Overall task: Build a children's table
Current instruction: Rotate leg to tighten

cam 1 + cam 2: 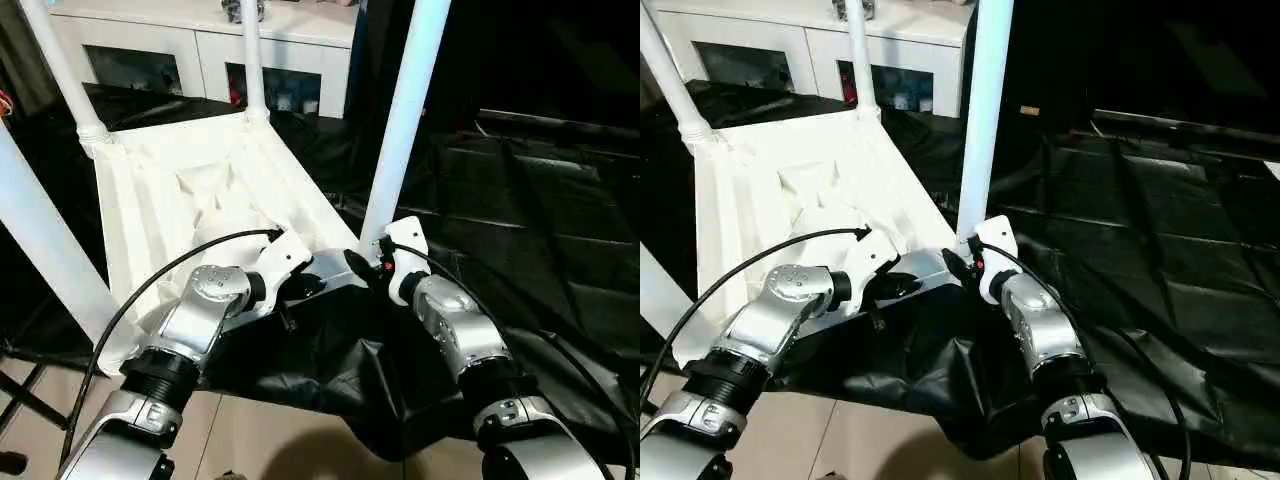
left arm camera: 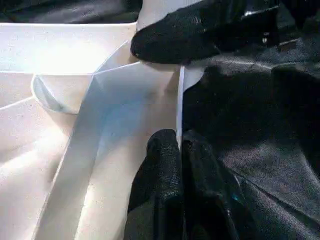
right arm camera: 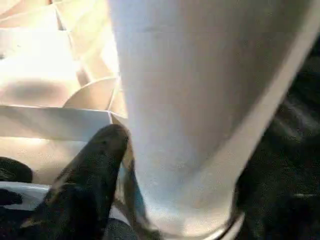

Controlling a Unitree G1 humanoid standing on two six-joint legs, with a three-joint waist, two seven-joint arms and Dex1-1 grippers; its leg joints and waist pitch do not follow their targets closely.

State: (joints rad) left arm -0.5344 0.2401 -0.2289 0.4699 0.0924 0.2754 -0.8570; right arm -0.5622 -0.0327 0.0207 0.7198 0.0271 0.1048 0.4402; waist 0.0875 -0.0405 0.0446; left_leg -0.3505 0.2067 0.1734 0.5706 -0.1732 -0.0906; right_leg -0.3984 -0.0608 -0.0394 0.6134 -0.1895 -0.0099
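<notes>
Risk, near leg: could lean or pop out of its socket if jaws let go before full seating; depth of seating hidden at the base.
Risk, rim: thin wall, could flex or slip from a narrow pinch, shifting the whole top on the slick black sheet (image 1: pixel 520 200).
Left gripper (image 2: pixel 180 150): closed almost fully, pinched on the thin near edge wall of the table top (image 1: pixel 190 190), one finger either side.
Right gripper (image 1: pixel 372 268): spread wide around the foot of the near leg (image 1: pixel 405 110), finger (image 3: pixel 95 160) touching its side; firm hold or loose, cannot tell.
Table position: upside down on the black sheet, ribbed underside up, in front of the white cabinet (image 1: pixel 200 40).
Table look: white plastic, ribs and round corner sockets; four tapered tube legs upright at the corners, including far leg (image 1: pixel 252 60).
</notes>
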